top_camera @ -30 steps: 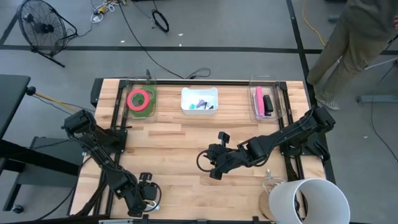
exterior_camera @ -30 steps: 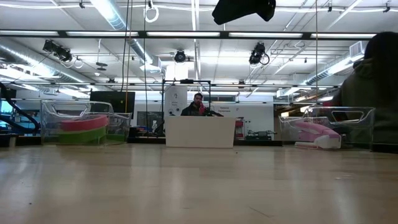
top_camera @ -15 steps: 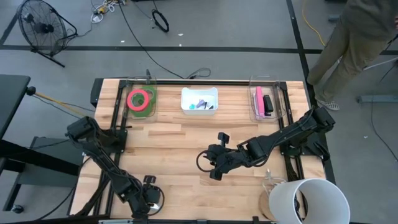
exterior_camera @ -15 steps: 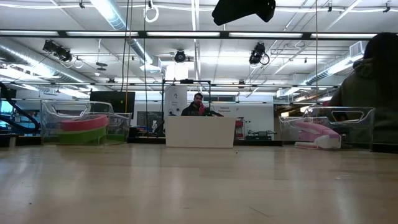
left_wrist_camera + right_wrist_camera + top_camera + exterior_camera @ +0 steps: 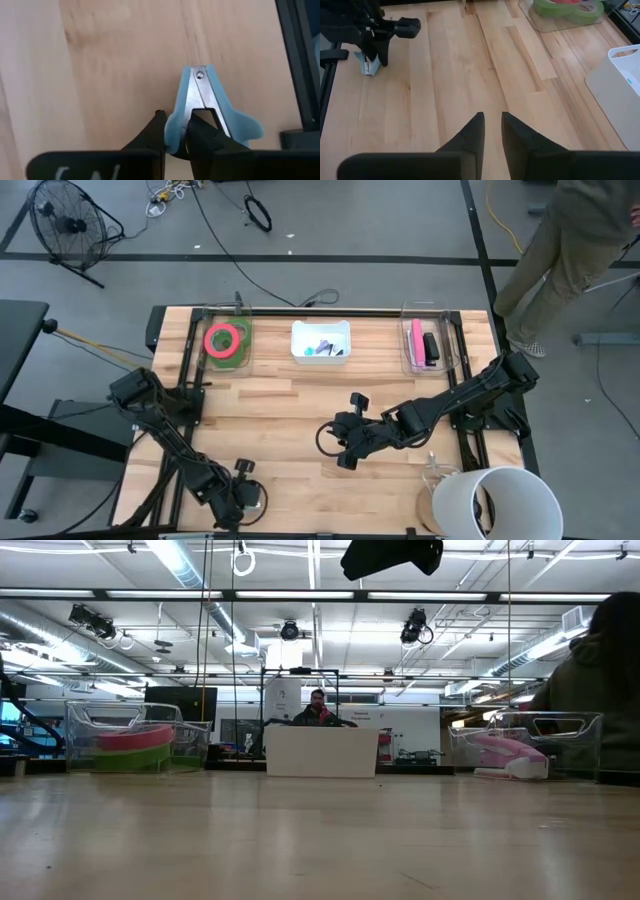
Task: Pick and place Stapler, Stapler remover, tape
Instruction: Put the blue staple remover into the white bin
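My left gripper (image 5: 243, 498) is now low at the near edge of the wooden surface (image 5: 290, 400), far from the white bin (image 5: 320, 341), which I take as my landmark. Compared with one second ago, my left arm has folded further toward the near edge and the gripper has come down over the stapler remover (image 5: 205, 115). In the left wrist view my fingers (image 5: 155, 132) are pinching this blue stapler remover, one of them on each side of its blue wing, and the remover still seems to lie on the surface. I judge that the grasp is just closing, so the next step is to lift it and carry it across to the white bin, where other small blue things already lie. My right gripper (image 5: 346, 442) has not moved; it hovers in the middle of the surface, nearer to me than the white bin, with its fingers (image 5: 472, 131) nearly pressed together and holding nothing. The tape (image 5: 226, 340) sits in the clear tray just left of the white bin, red-pink roll on top of green. The stapler (image 5: 418, 342) is in the clear tray right of the white bin. A person (image 5: 570, 250) stands beyond the far right corner.
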